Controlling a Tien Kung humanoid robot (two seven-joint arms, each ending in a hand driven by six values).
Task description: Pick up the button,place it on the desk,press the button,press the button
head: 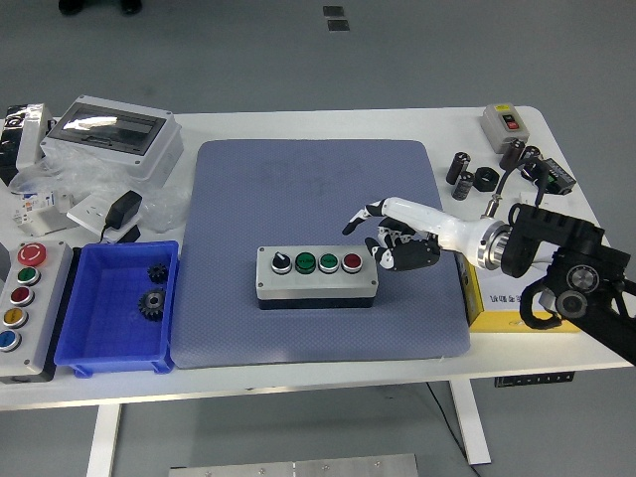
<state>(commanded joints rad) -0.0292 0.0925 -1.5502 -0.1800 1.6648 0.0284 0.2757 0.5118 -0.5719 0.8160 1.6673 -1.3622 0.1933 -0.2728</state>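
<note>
A grey button box point(316, 275) lies on the blue mat point(318, 199), with a black knob, two green buttons and a red button point(352, 262) at its right end. My right hand point(390, 238) hovers just above and right of the red button, index finger stretched out and clear of it, the other fingers curled, holding nothing. The left arm is out of view.
A blue bin point(117, 308) with gears stands left of the mat, a second button box point(25, 298) at the far left. A grey enclosure point(109, 134) and a black adapter point(123, 211) lie at back left. Black cylinders point(467, 179) and a yellow box point(502, 303) are on the right.
</note>
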